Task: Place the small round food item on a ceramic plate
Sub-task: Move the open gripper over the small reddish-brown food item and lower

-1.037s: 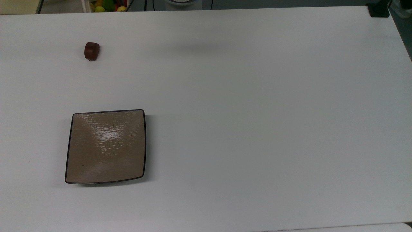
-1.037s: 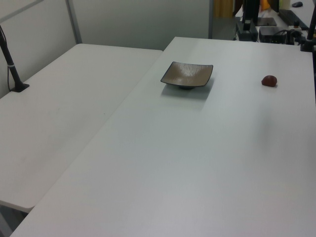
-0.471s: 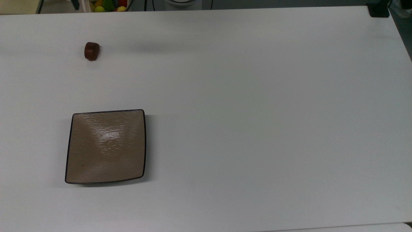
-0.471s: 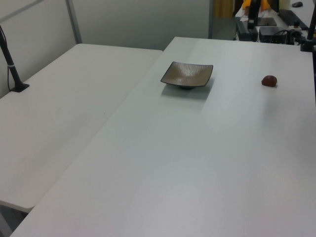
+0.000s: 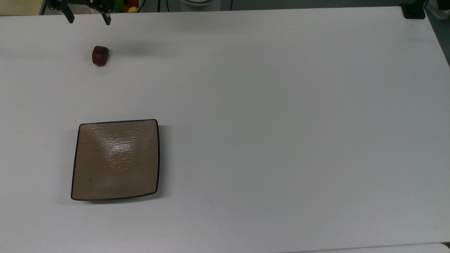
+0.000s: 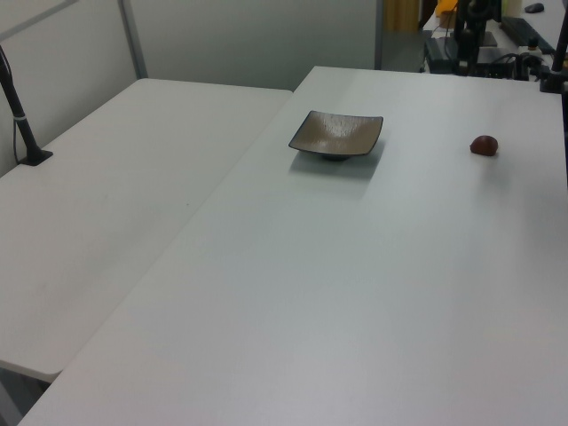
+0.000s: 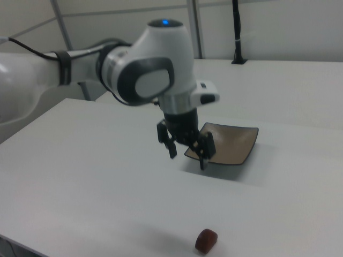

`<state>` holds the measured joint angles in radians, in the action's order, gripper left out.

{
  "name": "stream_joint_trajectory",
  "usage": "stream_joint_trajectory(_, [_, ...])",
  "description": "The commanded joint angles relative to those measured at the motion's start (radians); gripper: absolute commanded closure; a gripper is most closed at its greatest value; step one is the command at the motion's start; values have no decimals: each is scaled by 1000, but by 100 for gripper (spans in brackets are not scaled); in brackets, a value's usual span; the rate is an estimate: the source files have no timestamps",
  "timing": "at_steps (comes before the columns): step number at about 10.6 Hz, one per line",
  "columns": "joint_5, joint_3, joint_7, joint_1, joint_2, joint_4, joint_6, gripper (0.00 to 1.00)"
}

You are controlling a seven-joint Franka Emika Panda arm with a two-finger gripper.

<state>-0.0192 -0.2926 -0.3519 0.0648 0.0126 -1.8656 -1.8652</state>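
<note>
white table point(image 5: 267, 105): one small reddish-brown food lump point(image 5: 100, 55), lying bare near the top view's upper left, well apart from the square tan plate point(image 5: 116, 160) with black rim, which sits further down the top view's left side with nothing on it. robot gripper point(image 7: 187, 155): raised above the table, fingers spread wide and holding nothing; in the top view its fingertips point(image 5: 106, 19) show at the upper edge, just past the lump.
</note>
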Motion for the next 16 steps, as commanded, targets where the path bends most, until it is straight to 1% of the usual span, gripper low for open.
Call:
stream_joint_trajectory(1, [10, -39, -53, 13, -3, -110, -106, 0])
stream_joint_trajectory(4, [10, -40, -67, 41, -48, -153, -163, 0])
stream_joint_trajectory(7, [13, -40, -68, 69, -77, -239, -291, 0])
stream_joint_trajectory(10, [24, -40, -70, 72, -126, -248, -313, 0])
stream_joint_trajectory(12, [24, -40, -70, 84, -126, -302, -402, 0])
stream_joint_trajectory(14, [25, -39, -71, 84, -147, -313, -417, 0])
stream_joint_trajectory(16, [68, -39, -71, 84, -157, -323, -419, 0])
